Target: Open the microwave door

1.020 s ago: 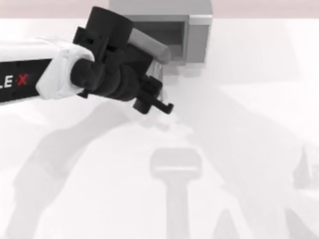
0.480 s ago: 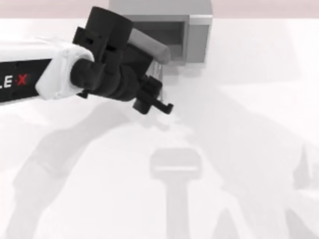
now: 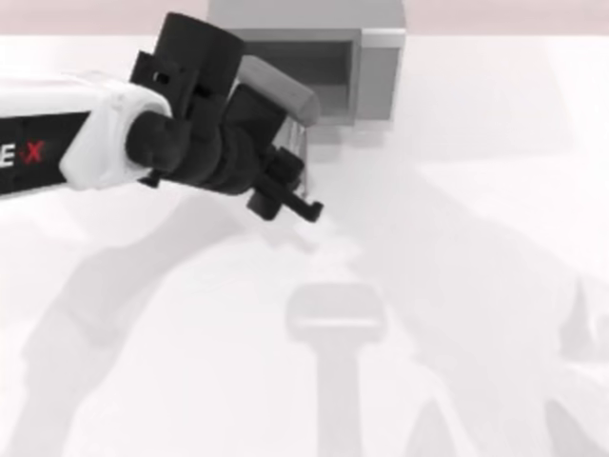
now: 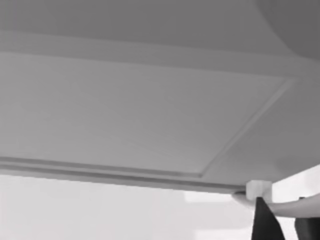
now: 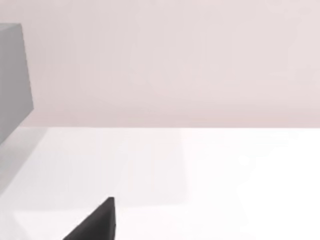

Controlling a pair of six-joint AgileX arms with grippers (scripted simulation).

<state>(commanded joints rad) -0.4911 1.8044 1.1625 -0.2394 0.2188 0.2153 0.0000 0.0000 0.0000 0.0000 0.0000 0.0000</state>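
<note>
Jaws of the left gripper clamp the grey, windowed microwave door, swung ajar.

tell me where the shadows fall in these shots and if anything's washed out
Top view: soft arm shadows spread across the pale, near washed-out table, below the left gripper. Left wrist view: the microwave door fills the frame in even grey. Right wrist view: bright, almost featureless table.

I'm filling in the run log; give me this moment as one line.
door: microwave door swung partly open | left gripper: at door's handle edge | right arm: out of top view
</note>
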